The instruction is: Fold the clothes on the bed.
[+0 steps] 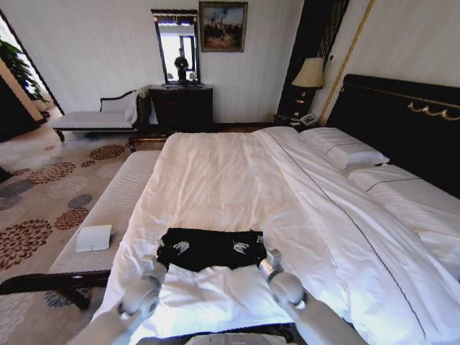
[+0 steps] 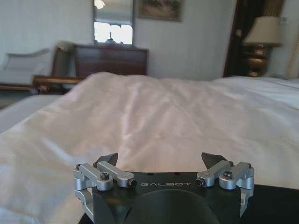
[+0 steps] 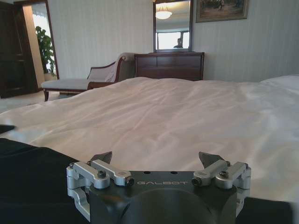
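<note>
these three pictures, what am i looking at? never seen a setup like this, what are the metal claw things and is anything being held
This is a two-armed robot on wheels, seen through its own cameras. The wide picture comes from a camera on its head, looking down at a bed with white bedding. The other two come from cameras on its wrists, each looking out past that arm's own claw.

The claws are grippers. The left gripper and the right gripper sit at the near corners of a plain black garment, which lies in a folded band across the duvet.

In the wrist pictures, the left gripper and the right gripper both have their fingers spread apart with nothing between them, so nothing is held. Dark cloth shows beside each.

A small white box lies on the bench beside the bed.
</note>
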